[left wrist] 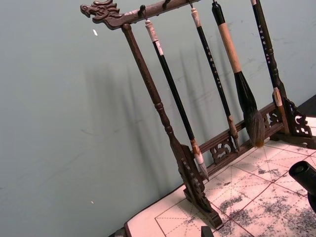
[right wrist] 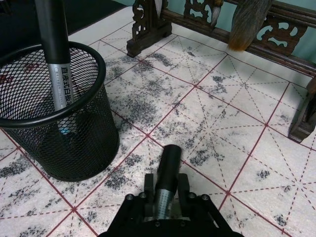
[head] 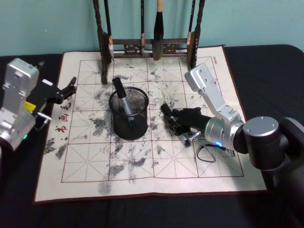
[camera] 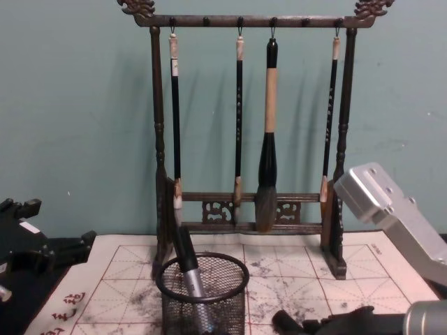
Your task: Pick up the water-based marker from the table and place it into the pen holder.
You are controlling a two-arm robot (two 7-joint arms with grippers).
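A black wire-mesh pen holder (head: 128, 115) stands on the white grid cloth (head: 95, 161) that covers the dark table (head: 266, 57). One grey marker with a black cap (head: 119, 93) leans inside it. Just right of the holder, my right gripper (head: 172, 120) is shut on a second water-based marker (head: 166, 110), held low over the cloth. In the right wrist view this marker (right wrist: 166, 177) sticks out between the fingers (right wrist: 183, 183), cap end forward, with the pen holder (right wrist: 74, 143) close beside it. My left gripper (head: 68, 89) sits open at the cloth's left edge.
A tall dark wooden brush rack (head: 147, 47) with several hanging brushes stands at the back of the cloth, behind the holder. The rack (camera: 251, 209) rises well above the pen holder (camera: 202, 296) in the chest view. A teal wall is behind it.
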